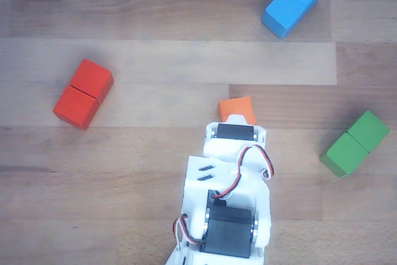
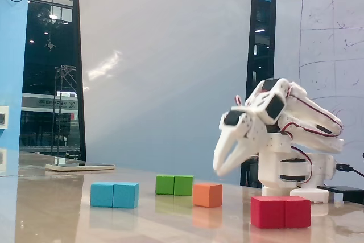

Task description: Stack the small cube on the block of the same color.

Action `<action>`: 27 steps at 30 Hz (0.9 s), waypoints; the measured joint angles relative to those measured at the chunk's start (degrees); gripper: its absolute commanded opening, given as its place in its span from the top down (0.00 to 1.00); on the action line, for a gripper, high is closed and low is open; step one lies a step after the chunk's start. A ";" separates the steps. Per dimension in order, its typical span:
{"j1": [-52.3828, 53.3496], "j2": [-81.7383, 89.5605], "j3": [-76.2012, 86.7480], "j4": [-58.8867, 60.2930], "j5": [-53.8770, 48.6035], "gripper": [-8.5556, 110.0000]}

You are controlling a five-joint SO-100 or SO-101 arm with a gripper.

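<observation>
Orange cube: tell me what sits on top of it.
Nothing rests on the orange cube; the fixed view shows the pincer above it, apart. In the other view the arm hides its near edge.

On the wooden table [image 1: 155, 60], the small orange cube [image 1: 237, 109] sits just above the white arm [image 1: 229, 197]; a red block [image 1: 83, 94] lies left, a blue block [image 1: 293, 2] upper right, a green block [image 1: 355, 143] right
</observation>
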 measured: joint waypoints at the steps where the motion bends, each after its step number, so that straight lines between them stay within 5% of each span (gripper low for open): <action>1: 0.00 -0.70 -2.29 0.00 -0.09 0.92; 20: 0.00 -61.87 -65.48 1.14 -0.09 0.92; 27: 0.00 -77.96 -74.53 4.39 -0.09 0.92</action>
